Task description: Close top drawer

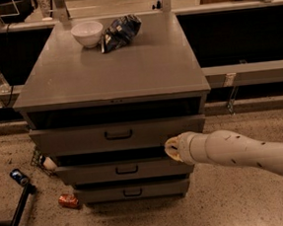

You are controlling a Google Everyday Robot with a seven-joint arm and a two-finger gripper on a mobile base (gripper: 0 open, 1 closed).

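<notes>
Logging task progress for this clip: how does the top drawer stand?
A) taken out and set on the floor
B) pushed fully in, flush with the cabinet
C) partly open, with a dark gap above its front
C: a dark gap shows between the front of the top drawer and the cabinet top, while the pincer is by the front's lower right corner.

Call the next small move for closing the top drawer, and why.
Probably push straight in toward the grey metal cabinet. The wide grey metal top drawer stands out from it, with a dark gap showing above its front panel, and the gripper sits at that panel's lower right edge.
</notes>
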